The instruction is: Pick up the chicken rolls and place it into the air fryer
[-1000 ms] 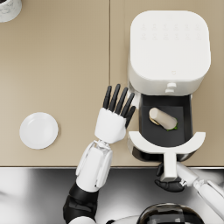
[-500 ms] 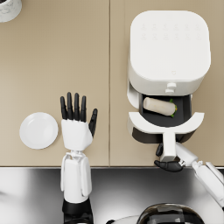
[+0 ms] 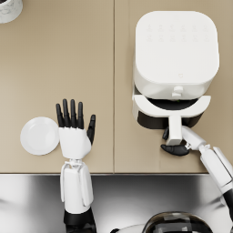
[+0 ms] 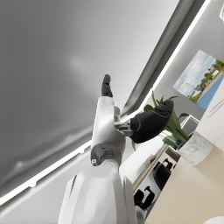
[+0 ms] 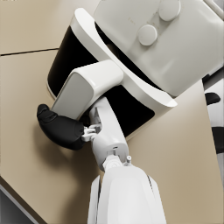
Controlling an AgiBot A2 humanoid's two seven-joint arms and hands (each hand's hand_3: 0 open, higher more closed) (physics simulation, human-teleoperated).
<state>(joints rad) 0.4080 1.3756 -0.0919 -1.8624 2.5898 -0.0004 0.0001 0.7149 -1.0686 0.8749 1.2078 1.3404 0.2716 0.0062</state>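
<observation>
The chicken rolls cannot be seen in any view; judging by the task, they most likely lie inside the drawer (image 3: 170, 105) of the air fryer (image 3: 175, 50), which sits in the upper right of the head view and is pushed most of the way in, only a dark sliver showing under its white front. The right hand (image 3: 175, 146) is at the drawer handle (image 3: 173, 129), dark fingers wrapped around it from below; the right wrist view shows the same grasp on the handle (image 5: 89, 85). The step in hand looks like closing the drawer, and the next move calls for a straight push toward the top of the frame until the front sits flush, then letting go.

The left hand (image 3: 74, 132) is released, fingers spread and holding nothing, in the lower left beside an empty white plate (image 3: 39, 135). The tan surface (image 3: 63, 68) has open room between the plate and the fryer. Its near edge runs just below both hands, so the right elbow has little room there. A pot (image 3: 9, 8) stands at the upper left corner.
</observation>
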